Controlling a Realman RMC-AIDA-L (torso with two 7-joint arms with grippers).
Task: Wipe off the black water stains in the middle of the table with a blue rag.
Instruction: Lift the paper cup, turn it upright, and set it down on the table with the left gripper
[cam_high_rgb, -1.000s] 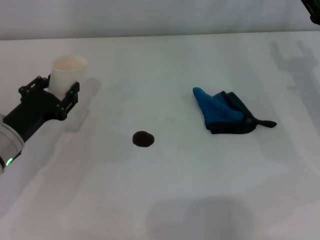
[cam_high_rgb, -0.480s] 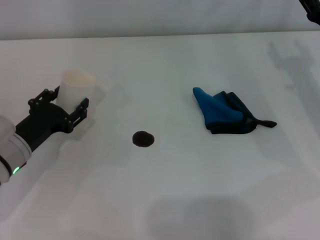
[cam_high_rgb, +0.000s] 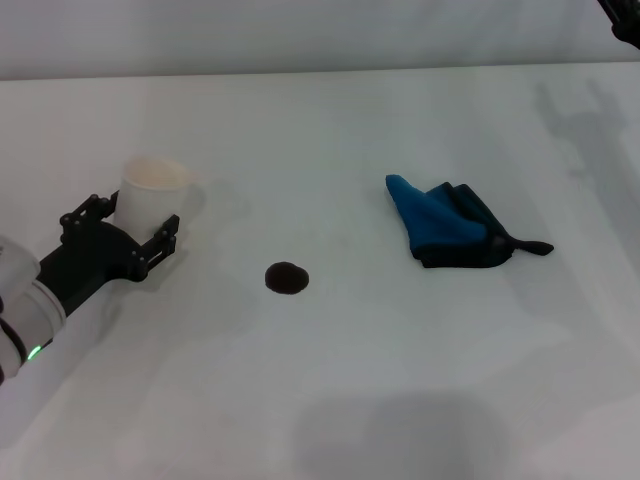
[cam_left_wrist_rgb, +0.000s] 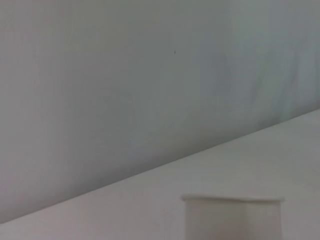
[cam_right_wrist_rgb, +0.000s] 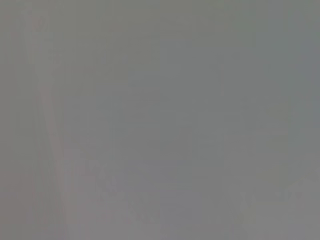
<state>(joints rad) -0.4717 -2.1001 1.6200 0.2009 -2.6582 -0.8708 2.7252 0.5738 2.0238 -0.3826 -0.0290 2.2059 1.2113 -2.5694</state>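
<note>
The black water stain (cam_high_rgb: 286, 278) is a small round dark blot in the middle of the white table (cam_high_rgb: 330, 400). The blue rag (cam_high_rgb: 445, 228) lies crumpled to the right of it, its dark tail pointing right. My left gripper (cam_high_rgb: 130, 228) is at the left, shut on a white paper cup (cam_high_rgb: 152, 192) that it holds upright, well left of the stain. The cup's top also shows in the left wrist view (cam_left_wrist_rgb: 232, 217). My right gripper (cam_high_rgb: 625, 20) shows only as a dark tip at the top right corner, far from the rag.
A grey wall (cam_high_rgb: 300, 30) runs behind the table's far edge. The right wrist view shows only plain grey.
My left gripper has carried the cup nearer and to the right, toward the stain. The rag and the stain have not moved.
</note>
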